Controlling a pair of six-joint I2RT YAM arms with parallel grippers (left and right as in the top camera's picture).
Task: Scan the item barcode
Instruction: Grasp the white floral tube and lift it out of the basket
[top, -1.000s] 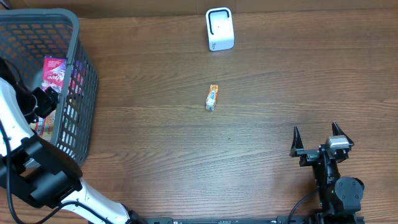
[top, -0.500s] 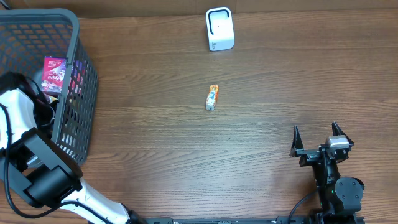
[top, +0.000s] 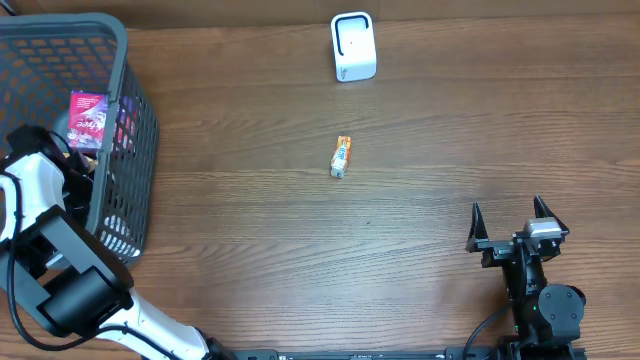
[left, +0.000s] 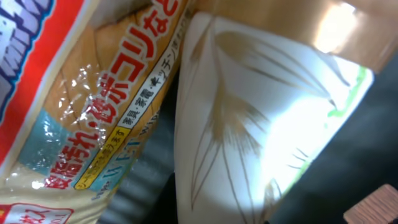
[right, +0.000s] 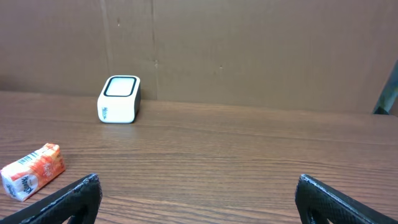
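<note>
Basket (top: 141, 130): grey mesh, at the table's (top: 300, 270) 9 to 10 o'clock edge; a pink packet (top: 88, 113) stands inside it.
In the way: the basket's walls surround the left arm (top: 35, 195), which reaches down inside; the arm and mesh hide its fingers from overhead.
Left wrist view: filled by an orange-and-tan printed bag (left: 81, 118) at 9 o'clock and a white pack (left: 249, 124) with brown leaf lines at 3 o'clock, both pressed close to the lens; no fingers show.
Left gripper: clenched; whether it pinches either of these cannot be told.
Scanner (top: 352, 47): white box, upright at the table's 12 o'clock, apart from everything else.
Small pack (top: 342, 157): orange and white, lying flat near the table's middle, at the scanner's 6 o'clock.
Right gripper (top: 508, 208): at the table's 4 to 5 o'clock, fingers spread wide, nothing between them.
Small pack from right gripper: 10 o'clock, well apart, bare wood between.
Backdrop: brown cardboard wall (right: 249, 50) behind the scanner.
</note>
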